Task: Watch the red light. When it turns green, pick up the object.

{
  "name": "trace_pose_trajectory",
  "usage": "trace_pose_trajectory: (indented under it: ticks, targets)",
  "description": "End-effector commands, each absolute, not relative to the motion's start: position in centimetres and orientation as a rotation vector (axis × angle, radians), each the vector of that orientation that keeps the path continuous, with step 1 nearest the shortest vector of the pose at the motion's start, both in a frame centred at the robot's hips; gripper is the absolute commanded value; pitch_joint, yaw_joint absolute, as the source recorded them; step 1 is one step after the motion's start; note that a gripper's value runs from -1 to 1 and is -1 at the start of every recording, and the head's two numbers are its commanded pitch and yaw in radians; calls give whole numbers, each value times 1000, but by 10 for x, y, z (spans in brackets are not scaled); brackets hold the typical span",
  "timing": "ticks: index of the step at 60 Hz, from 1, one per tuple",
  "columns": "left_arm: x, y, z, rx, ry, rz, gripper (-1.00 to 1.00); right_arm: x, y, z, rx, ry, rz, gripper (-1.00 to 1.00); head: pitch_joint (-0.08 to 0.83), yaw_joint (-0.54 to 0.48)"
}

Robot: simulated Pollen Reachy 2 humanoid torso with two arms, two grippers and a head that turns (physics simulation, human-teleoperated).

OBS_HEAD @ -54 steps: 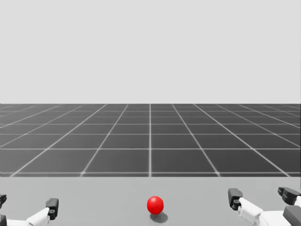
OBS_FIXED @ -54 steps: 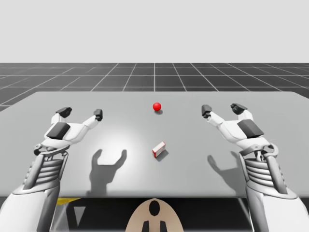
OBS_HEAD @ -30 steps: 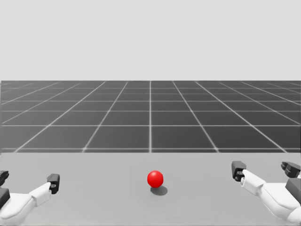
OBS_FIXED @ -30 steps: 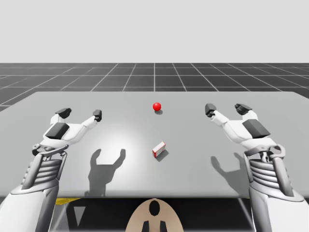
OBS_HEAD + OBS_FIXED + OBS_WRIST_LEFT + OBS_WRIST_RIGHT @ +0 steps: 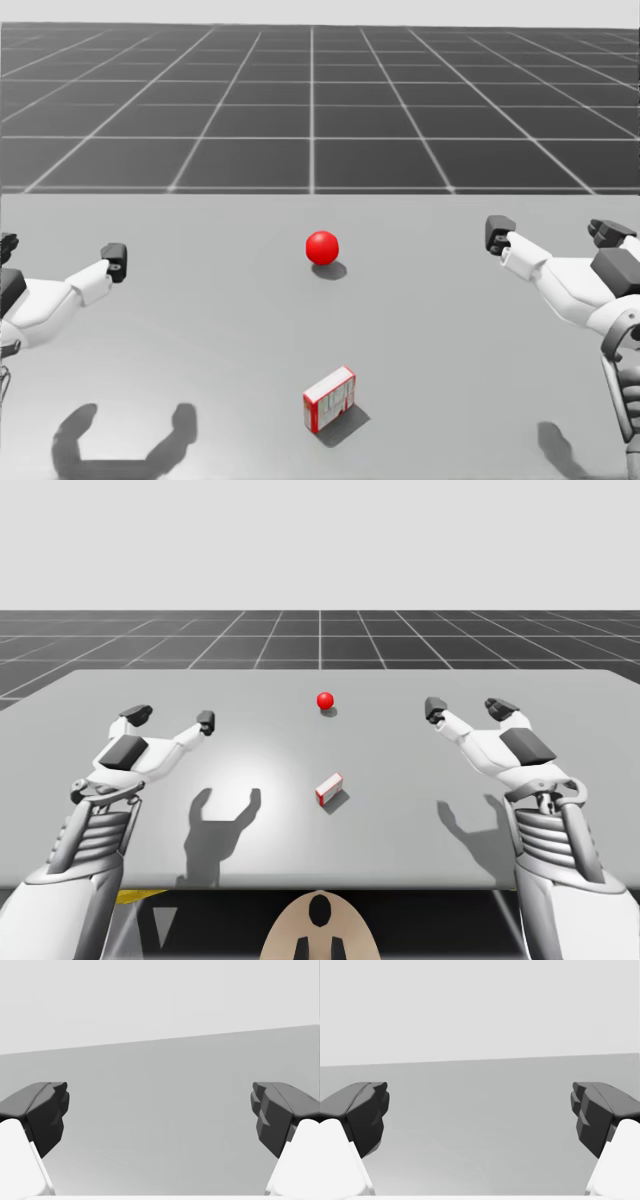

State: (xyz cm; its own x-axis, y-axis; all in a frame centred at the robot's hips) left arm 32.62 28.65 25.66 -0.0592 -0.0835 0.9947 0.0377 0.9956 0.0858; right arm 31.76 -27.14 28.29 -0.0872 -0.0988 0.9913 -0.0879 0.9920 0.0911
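High view: glossy red sphere [image 5: 324,700], small red-white box [image 5: 328,790].

We could read no words, numbers or signs anywhere. The red and white box [image 5: 329,398] lying on the table [image 5: 200,330] bore some dark marks on its white face, but they were too small for us to make out.
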Motion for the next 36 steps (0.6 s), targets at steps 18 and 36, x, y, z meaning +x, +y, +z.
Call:
trace_pose_trajectory:
  ticks: [18, 36]
  targets:
    - [324, 284, 258, 19, -1632, -109, -1000, 319, -271, 282, 143, -1652, 1, -1000, 426, -27]
    - [322, 284, 260, 12, -1644, -105, -1000, 319, -271, 282, 136, -1661, 5, -1000, 429, -21]
